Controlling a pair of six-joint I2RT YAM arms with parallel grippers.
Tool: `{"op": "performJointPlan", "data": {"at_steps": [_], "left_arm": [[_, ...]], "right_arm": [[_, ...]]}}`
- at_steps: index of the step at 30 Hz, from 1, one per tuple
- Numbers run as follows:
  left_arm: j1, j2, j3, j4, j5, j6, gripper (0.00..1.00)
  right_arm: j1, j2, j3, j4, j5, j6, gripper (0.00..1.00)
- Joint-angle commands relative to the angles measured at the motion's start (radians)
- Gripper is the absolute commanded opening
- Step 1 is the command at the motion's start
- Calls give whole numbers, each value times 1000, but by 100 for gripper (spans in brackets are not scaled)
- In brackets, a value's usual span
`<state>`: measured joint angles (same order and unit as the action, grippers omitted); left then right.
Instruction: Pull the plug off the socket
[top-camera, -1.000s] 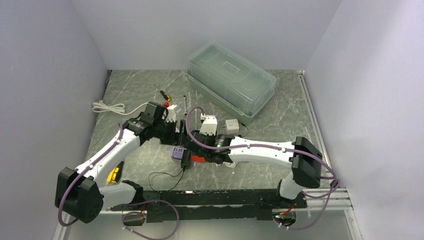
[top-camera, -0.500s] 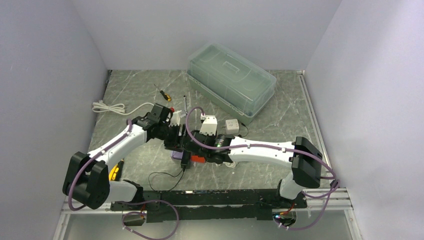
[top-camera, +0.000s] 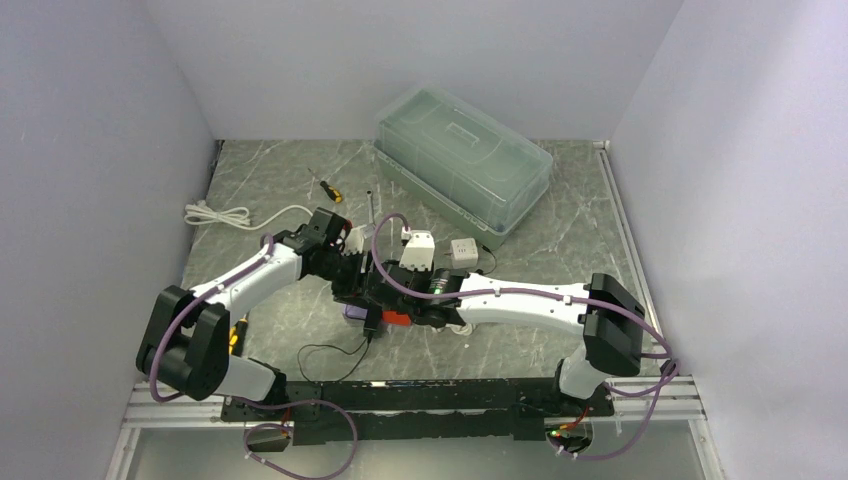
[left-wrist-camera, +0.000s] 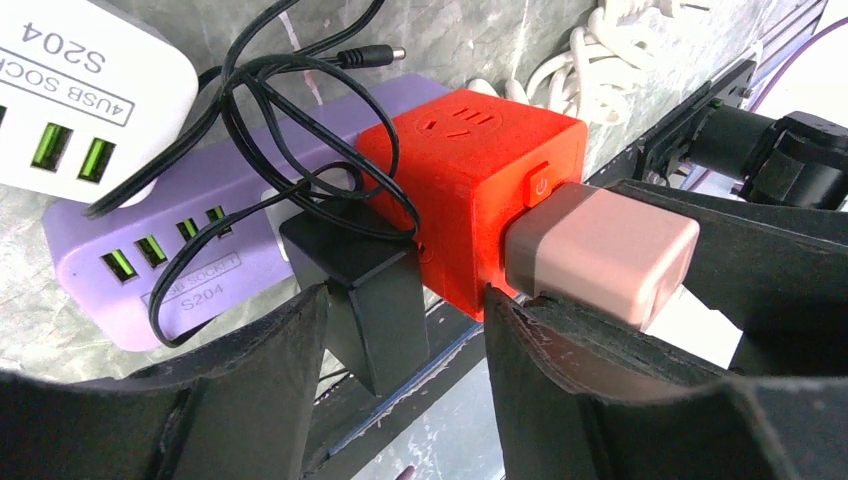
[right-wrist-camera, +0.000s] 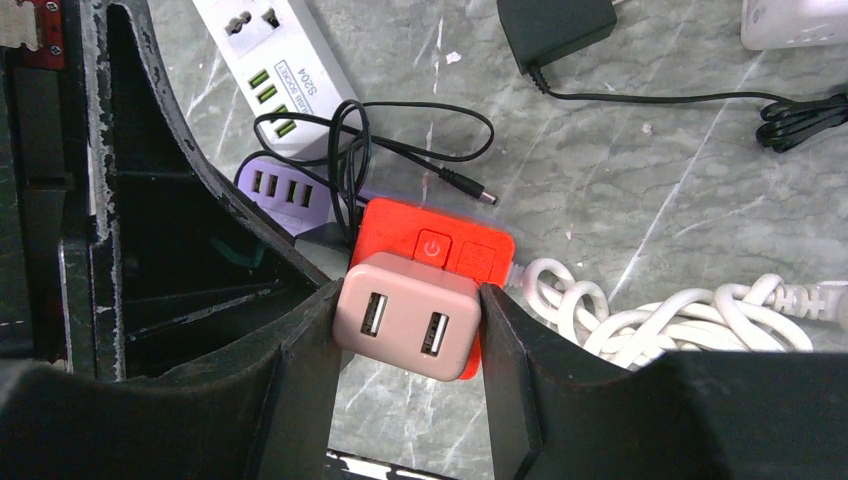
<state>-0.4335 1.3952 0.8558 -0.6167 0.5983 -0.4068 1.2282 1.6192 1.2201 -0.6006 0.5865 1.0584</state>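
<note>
pink plug (right-wrist-camera: 405, 315) sits fully seated in the red socket (right-wrist-camera: 440, 245) on the worktop (right-wrist-camera: 620, 150), not yet pulled. right tool (right-wrist-camera: 408, 322) clenches it on both sides. left tool (left-wrist-camera: 400, 312) straddles the black plug (left-wrist-camera: 365, 290), unclenched. the pull itself remains.

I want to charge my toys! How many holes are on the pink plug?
2, side by side on the pink plug: left hole, right hole. Some faces are hidden.
</note>
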Motion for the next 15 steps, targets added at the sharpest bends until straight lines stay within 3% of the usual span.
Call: {"op": "performJointPlan", "data": {"at_steps": [1,8,15], "left_arm": [[-4,24,10,44,39,-22,61],[-5,38,24,-28,-89,-2,52],[-24,50,28,-54,-121,6,50]], "right_arm": [[-4,-34,7,16,1,25,8],[-4,-28,16,18,5,20,7],[7,14,69,-22,35,17,5]]}}
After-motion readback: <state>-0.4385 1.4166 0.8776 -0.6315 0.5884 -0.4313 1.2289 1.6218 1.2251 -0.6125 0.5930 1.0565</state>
